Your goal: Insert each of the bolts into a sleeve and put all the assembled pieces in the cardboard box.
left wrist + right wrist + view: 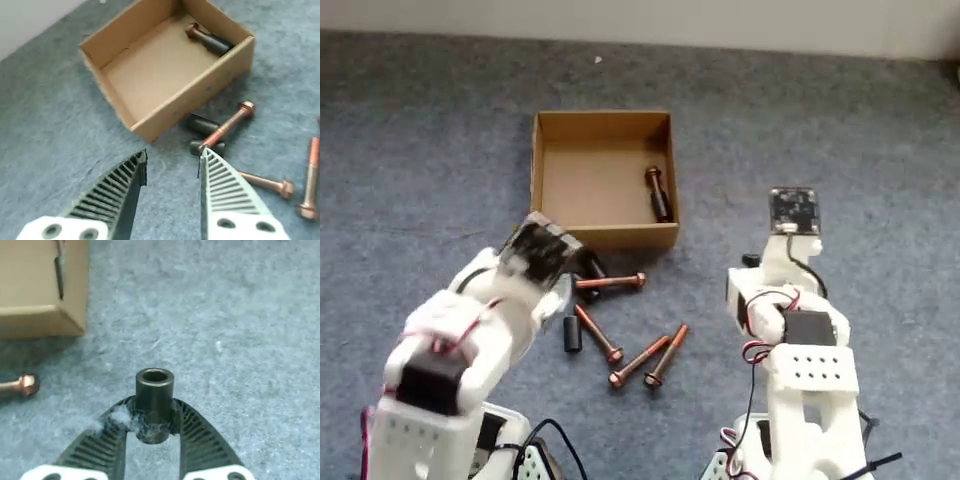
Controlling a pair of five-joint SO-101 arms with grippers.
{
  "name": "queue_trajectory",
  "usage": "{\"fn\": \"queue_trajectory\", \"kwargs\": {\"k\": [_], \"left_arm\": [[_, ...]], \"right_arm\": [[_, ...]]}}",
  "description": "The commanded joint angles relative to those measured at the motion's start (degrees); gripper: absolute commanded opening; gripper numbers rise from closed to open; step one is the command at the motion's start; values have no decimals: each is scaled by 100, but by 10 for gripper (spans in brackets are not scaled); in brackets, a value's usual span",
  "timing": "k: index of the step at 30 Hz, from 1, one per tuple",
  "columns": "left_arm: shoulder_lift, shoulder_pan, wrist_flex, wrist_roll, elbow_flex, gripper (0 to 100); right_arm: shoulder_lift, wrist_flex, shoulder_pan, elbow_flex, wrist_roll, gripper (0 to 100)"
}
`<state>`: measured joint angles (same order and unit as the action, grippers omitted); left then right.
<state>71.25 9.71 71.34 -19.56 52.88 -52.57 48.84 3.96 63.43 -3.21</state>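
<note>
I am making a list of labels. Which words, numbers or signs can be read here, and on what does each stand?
No text can be read.
The cardboard box: small dark marks on its outer wall, too blurred to read.
The circuit board on an arm: too small to read.
The sleeve in the right tool: no marking seen.
</note>
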Motion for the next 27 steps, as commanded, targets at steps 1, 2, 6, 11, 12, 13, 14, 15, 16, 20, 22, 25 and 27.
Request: {"fn": "queue_trajectory", "kwargs": {"k": [1,2,6,11,12,13,14,15,16,20,22,25,27], "left_arm": [[-1903,664,114,-835,-1077,189],[-2273,787,158,-1011,-1270,189],[-3582,1095,158,-1486,-1851,189],[-4998,1349,149,-2084,-2404,188],[-5235,1385,141,-2198,-2501,188],[-5473,1420,141,-2303,-2607,188],[-5692,1446,141,-2400,-2730,188],[-5903,1473,141,-2479,-2844,188],[-6097,1481,141,-2532,-2976,188],[-6826,1481,158,-2541,-3556,188],[-7187,1481,176,-2549,-3820,188],[-7714,1481,176,-2655,-4180,188],[-8022,1481,185,-2813,-4347,188]], "right_arm": [[-119,-198,-198,-84,220,6],[-119,-198,-259,-84,264,6],[-127,-207,-470,-84,316,6],[-119,-338,-602,-84,316,6],[-119,-347,-602,-84,316,6],[-119,-347,-602,-84,316,6],[-119,-347,-602,-84,316,6],[-119,-347,-602,-84,316,6],[-119,-347,-602,-84,316,6],[-119,-347,-602,-84,316,6],[-119,-347,-602,-84,308,6],[-119,-347,-602,-84,299,6],[-119,-347,-602,-84,290,6]]}}
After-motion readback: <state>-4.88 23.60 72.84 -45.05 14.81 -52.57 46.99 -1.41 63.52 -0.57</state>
